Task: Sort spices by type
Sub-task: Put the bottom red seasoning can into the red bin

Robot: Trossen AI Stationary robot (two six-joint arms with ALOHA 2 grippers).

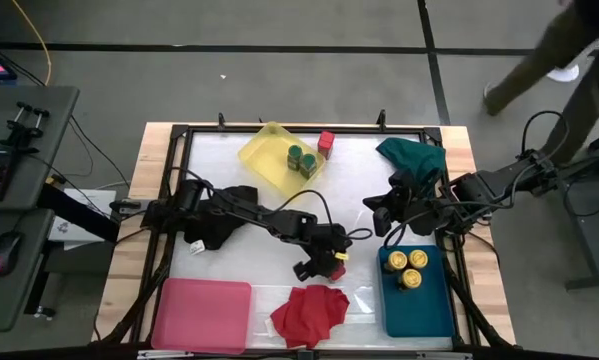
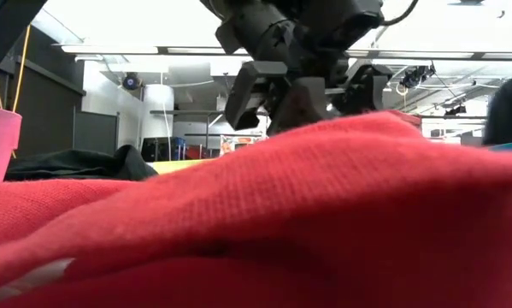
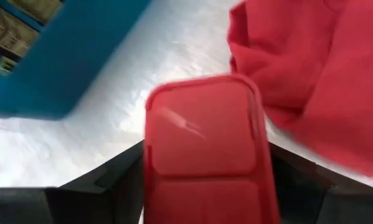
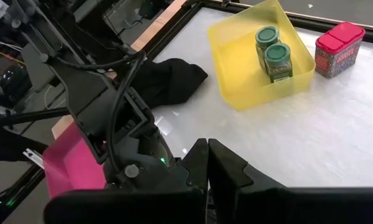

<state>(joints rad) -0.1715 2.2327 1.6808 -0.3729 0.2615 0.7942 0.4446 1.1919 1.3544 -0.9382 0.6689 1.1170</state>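
My left gripper [image 1: 329,264] is near the table's middle front, closing on a small red square box [image 3: 205,143], just beyond the red cloth [image 1: 309,312]. In the low view the red cloth [image 2: 324,205] hides the box, and only the gripper [image 2: 277,103] shows above it. My right gripper [image 4: 208,163] hangs shut and empty above the table's right half. Two green-lidded jars [image 1: 301,160] stand in the yellow tray [image 1: 264,150], and another red box [image 1: 326,141] stands beside that tray. Three yellow-lidded jars [image 1: 407,268] stand in the teal tray [image 1: 419,305]. My left gripper has the red box between its two fingers [image 3: 105,186], one on each of two opposite sides [image 3: 147,186] below the lid. The fingers slant down from the table's left. The lid [image 3: 202,124] faces up toward the wrist. The box's bottom touches the table.
A pink tray [image 1: 204,313] lies at the front left and a black cloth [image 1: 214,225] under the left arm. A green cloth [image 1: 411,155] lies at the far right. A person [image 1: 549,50] walks beyond the table's far right corner.
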